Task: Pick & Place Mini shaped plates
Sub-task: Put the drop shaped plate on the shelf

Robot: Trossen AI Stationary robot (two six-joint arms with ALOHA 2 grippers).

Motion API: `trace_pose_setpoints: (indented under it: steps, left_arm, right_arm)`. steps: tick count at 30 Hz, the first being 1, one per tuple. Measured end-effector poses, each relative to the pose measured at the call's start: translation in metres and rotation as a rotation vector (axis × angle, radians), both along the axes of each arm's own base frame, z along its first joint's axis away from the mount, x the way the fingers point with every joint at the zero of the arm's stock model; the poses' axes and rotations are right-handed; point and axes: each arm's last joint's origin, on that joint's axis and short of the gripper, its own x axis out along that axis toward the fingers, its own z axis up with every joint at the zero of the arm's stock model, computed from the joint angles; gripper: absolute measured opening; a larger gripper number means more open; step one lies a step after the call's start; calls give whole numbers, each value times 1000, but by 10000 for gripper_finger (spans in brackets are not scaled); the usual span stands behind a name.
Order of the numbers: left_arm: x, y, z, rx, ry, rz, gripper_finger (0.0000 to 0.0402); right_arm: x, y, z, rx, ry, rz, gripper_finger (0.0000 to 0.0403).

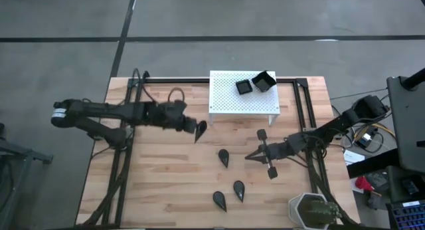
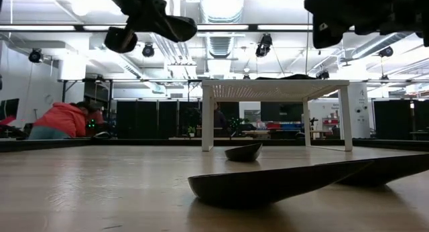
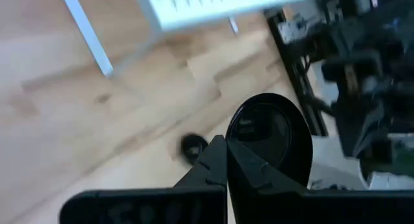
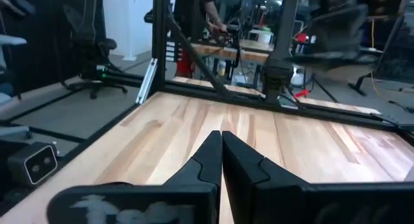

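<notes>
Even, bright light is falling on the wooden table (image 1: 166, 170) in the high view, leaving only short soft shadows under the white stand (image 1: 243, 94). In the low view, ceiling lamps (image 2: 221, 1) are glaring at twelve o'clock, and the nearest black plate (image 2: 268, 184) is going soft and out of focus. The left wrist view is smearing with motion blur; the right wrist view is staying sharper, with window glare at eleven o'clock.

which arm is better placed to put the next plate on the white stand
Left. The left gripper is shut on a teardrop plate, lifted off the table beside the white stand. The right gripper is shut, holding nothing, farther from the stand.
</notes>
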Motion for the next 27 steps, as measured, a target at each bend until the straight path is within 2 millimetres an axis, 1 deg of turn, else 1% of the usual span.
trace_pose_setpoints:
  steps: [7, 12, 16, 20, 23, 27]
  left_arm:
    - [-2, 47, 27, 25, -54, 95, 0]
    - [4, 80, 34, 43, -44, 156, 0]
    - [18, 99, 39, 43, -44, 153, 0]
    - [36, 118, 44, 53, -1, 142, 0]
    - [48, 133, 49, 57, 76, 140, 0]
    - [64, 149, 50, 47, 201, 129, 0]
  right_arm:
    - [-11, -7, -6, 11, 6, -89, 8]
    - [-11, -8, -8, 15, 15, -101, 8]
    - [-10, -7, -5, 24, 6, -100, 8]
    - [-10, -7, -6, 31, 9, -101, 8]
    - [-11, -7, -7, 31, 14, -101, 8]
    - [-11, -7, -8, 30, 17, -100, 8]
